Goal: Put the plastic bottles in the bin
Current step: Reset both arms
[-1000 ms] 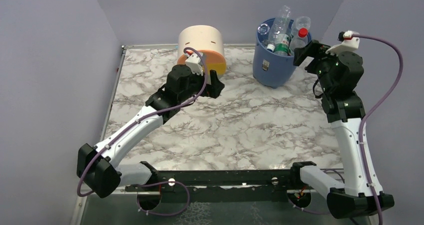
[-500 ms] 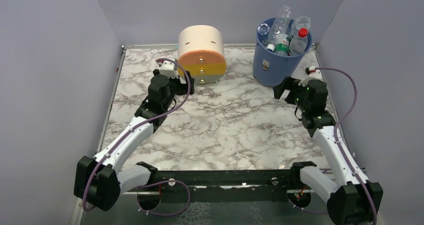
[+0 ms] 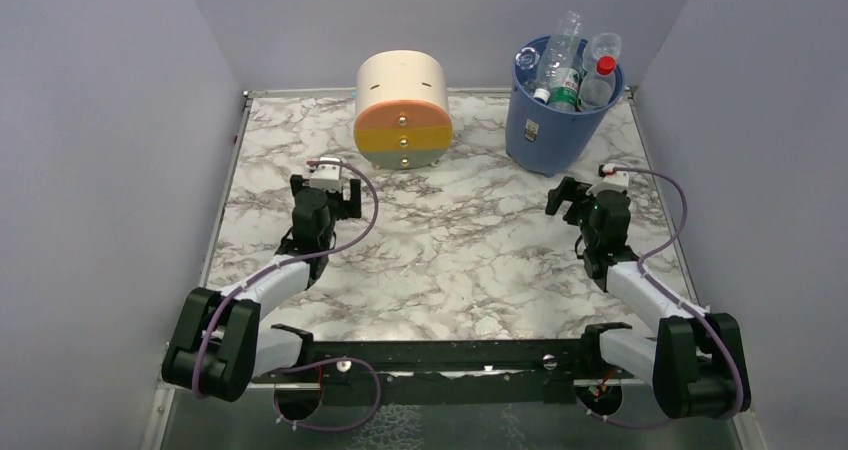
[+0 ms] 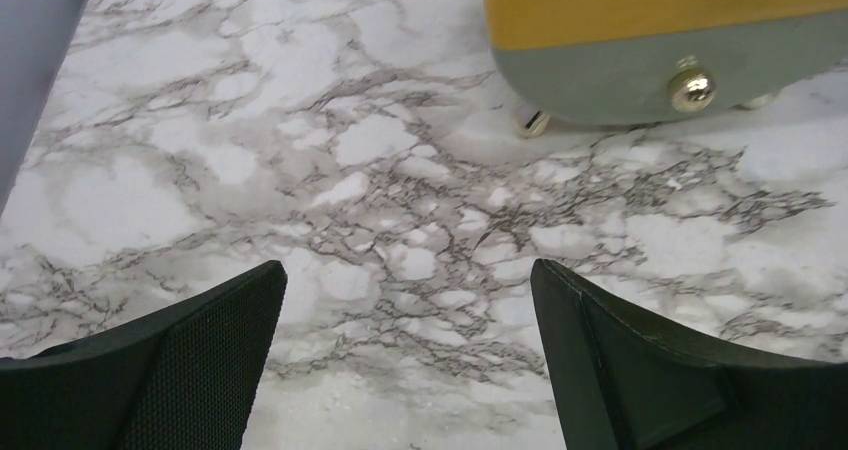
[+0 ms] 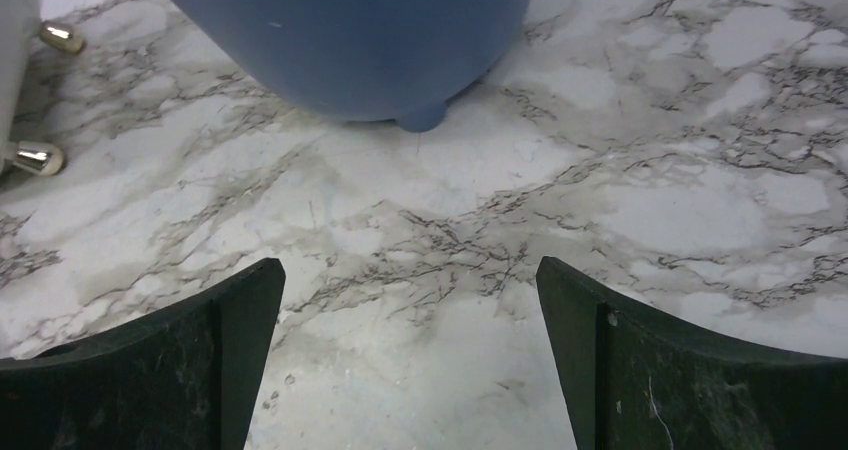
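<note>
Marble-look tabletop [image 3: 470, 255], see-through plastic bottles [image 3: 566, 62] poking out of the tall round blue bin [image 3: 545, 135] just ahead of the right gripper [image 5: 408, 282], left gripper [image 4: 405, 282] farther off, both wide open and empty.

Even, soft lighting; sharp frames, faint shadows, no glare.

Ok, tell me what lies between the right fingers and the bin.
Bare marble tabletop only, from the right fingers to the bin; the right wrist view shows it.
</note>
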Available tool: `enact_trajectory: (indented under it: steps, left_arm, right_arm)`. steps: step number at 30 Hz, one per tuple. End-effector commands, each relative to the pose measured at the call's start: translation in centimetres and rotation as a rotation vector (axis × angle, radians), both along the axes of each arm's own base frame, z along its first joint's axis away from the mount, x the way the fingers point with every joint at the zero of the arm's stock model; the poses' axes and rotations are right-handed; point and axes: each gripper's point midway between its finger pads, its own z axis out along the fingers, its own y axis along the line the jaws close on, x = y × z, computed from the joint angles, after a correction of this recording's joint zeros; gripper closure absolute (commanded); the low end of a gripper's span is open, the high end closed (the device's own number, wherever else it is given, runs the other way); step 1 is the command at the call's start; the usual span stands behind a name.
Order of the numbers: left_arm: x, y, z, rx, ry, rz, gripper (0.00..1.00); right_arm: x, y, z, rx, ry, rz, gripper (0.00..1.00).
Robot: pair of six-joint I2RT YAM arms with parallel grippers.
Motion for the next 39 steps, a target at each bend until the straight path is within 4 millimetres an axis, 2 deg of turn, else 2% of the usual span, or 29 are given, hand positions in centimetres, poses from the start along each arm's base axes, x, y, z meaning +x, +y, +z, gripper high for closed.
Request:
enact_trajectory:
  steps: [1, 4, 11, 15, 18, 22, 27, 33, 35, 37, 39]
  left_arm:
    - [0.2, 2.2, 0.4, 0.045, -0.118, 0.068, 0.01]
    - [-0.5, 3.1, -1.0, 0.06, -0.134, 0.081, 0.01]
    - [-0.1, 4.1, -3.8, 0.073, -0.117, 0.086, 0.01]
    - [0.8, 4.3, -3.6, 0.093, -0.133, 0.08, 0.01]
    - [1.1, 4.9, -3.9, 0.093, -0.146, 0.089, 0.01]
    - [1.6, 4.8, -4.6, 0.099, -0.141, 0.068, 0.01]
    - [2.1, 4.9, -5.2, 0.085, -0.115, 0.06, 0.01]
    - [1.8, 5.3, -5.5, 0.066, -0.139, 0.067, 0.01]
    - [1.7, 5.3, -5.8, 0.065, -0.124, 0.067, 0.01]
    - [1.8, 5.3, -5.6, 0.066, -0.133, 0.067, 0.01]
    - [1.8, 5.3, -5.7, 0.065, -0.128, 0.066, 0.01]
  right_arm:
    - [1.7, -2.4, 2.6, -0.079, -0.167, -0.1, 0.01]
    - [1.9, -2.7, 1.6, -0.1, -0.172, -0.115, 0.0]
    - [2.5, -3.0, -0.5, -0.11, -0.159, -0.126, 0.0]
    - [3.0, -2.8, -1.3, -0.112, -0.163, -0.116, 0.0]
    - [3.2, -2.7, -1.7, -0.12, -0.171, -0.109, 0.0]
    - [3.8, -2.1, -2.1, -0.14, -0.164, -0.074, 0.0]
    - [3.8, -0.8, -2.4, -0.17, -0.18, -0.006, 0.01]
    - [3.5, 1.4, -2.8, -0.212, -0.214, 0.112, 0.0]
    - [3.5, 1.6, -2.8, -0.22, -0.261, 0.114, 0.0]
    - [3.3, 2.0, -3.4, -0.222, -0.216, 0.135, 0.0]
    - [3.5, 2.3, -2.8, -0.237, -0.262, 0.142, 0.0]
